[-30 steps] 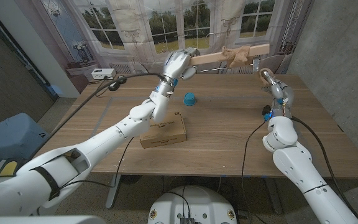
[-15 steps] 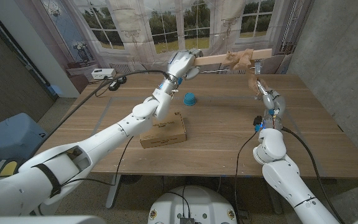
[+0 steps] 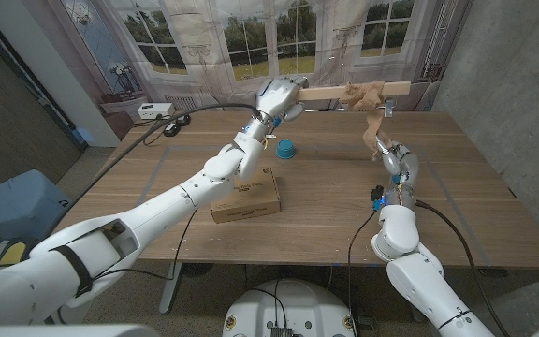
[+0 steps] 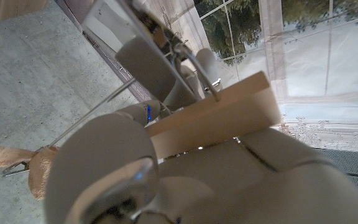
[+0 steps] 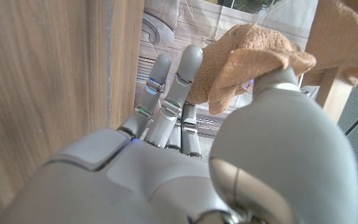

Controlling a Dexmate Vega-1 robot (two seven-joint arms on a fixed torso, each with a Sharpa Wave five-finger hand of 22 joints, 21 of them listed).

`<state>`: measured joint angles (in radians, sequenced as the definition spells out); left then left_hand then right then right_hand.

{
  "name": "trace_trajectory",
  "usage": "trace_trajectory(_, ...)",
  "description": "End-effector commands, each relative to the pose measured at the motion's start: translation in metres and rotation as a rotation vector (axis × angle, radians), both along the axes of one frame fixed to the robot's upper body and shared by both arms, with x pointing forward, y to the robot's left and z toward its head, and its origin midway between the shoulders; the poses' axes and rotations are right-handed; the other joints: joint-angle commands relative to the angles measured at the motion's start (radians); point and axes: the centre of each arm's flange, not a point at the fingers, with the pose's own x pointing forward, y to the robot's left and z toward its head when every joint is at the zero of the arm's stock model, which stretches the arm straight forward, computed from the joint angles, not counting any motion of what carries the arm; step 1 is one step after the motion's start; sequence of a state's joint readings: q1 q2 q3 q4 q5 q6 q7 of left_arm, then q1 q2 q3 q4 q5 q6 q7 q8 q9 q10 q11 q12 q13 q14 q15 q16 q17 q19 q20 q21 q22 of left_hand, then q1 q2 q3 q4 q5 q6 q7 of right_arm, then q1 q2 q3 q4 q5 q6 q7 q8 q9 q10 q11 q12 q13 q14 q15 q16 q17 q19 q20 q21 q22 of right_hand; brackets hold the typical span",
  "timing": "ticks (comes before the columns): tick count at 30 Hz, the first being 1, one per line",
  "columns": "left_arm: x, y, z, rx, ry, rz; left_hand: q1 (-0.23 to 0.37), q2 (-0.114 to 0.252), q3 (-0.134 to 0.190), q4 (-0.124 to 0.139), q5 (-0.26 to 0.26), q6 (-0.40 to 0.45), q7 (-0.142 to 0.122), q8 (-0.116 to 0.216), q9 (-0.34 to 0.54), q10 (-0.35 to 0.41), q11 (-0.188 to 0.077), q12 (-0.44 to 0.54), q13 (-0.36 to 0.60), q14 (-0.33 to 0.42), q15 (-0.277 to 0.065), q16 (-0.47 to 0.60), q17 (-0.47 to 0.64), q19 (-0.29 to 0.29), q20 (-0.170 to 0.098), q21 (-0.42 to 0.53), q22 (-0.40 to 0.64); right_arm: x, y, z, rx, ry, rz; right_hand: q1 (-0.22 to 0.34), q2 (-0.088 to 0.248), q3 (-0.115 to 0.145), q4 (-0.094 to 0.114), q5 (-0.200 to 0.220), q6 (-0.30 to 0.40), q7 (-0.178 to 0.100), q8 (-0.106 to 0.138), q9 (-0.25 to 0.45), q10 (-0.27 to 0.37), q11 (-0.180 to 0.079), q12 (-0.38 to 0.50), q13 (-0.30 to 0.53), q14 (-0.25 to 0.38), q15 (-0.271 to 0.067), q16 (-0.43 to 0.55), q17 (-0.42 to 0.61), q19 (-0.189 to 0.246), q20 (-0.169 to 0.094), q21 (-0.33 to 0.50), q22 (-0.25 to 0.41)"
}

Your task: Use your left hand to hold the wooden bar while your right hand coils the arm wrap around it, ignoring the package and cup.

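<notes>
Coiling under way, more wrap left to wind
Your left hand [image 3: 277, 95] grips the wooden bar [image 3: 354, 90] above the table's far edge; your right hand [image 3: 393, 157] pinches the arm wrap [image 3: 372, 108], partly bunched around it, its tail hanging

The left hand [image 3: 277, 95] is covering the left end of the wooden bar [image 3: 344, 90]. The box [image 3: 248, 195] is lying partly under the left forearm, at seven o'clock from the cup [image 3: 287, 148].
</notes>
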<state>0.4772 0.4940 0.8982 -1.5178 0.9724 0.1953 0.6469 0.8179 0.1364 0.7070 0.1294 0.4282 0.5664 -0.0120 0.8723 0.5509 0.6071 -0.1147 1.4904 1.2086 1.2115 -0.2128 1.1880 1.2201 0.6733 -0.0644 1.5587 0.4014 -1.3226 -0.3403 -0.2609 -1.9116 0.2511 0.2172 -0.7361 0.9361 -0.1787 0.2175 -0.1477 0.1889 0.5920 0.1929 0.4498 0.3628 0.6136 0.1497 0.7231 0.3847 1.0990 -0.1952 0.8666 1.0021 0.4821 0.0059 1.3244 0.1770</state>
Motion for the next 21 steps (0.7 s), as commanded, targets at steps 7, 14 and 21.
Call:
trace_trajectory(7,-0.005,-0.008,-0.005,0.031,-0.015,0.135,0.014,0.022,0.001,-0.007,-0.007,0.013,0.005,0.007,0.001,0.010,-0.005,0.004,0.011,0.005,0.002,0.007,0.003,0.013,-0.093,0.007,0.003,-0.021,0.014,-0.029,-0.007,0.060,-0.238,0.312,0.302,0.025,-0.007,0.006,0.417,-0.115,-0.004,0.008,0.480,-0.161,0.002,0.181,0.012,-0.019,0.003,-0.001,0.004,0.000,0.007,0.000)
trace_trajectory(14,-0.008,-0.009,-0.005,0.033,-0.025,0.133,0.015,0.022,0.001,-0.008,-0.010,0.014,0.004,0.008,0.000,0.010,-0.007,0.008,0.016,0.005,0.002,0.008,0.004,0.013,-0.094,0.008,0.004,-0.047,0.020,-0.029,-0.085,0.145,-0.526,0.312,0.303,0.026,-0.007,0.006,0.417,-0.114,-0.005,0.010,0.479,-0.162,0.001,0.183,0.014,-0.019,0.004,-0.001,0.003,0.000,0.008,0.000)
trace_trajectory(21,-0.010,-0.009,-0.007,0.037,-0.020,0.135,0.015,0.022,0.001,-0.008,-0.012,0.014,0.004,0.009,0.000,0.011,-0.006,0.007,0.014,0.004,0.002,0.010,0.004,0.013,-0.094,0.007,0.002,-0.058,0.032,-0.028,-0.130,0.149,-0.742,0.310,0.303,0.027,-0.006,0.006,0.418,-0.115,-0.007,0.011,0.479,-0.165,0.000,0.184,0.009,-0.019,0.001,-0.001,0.003,-0.002,0.008,0.000)
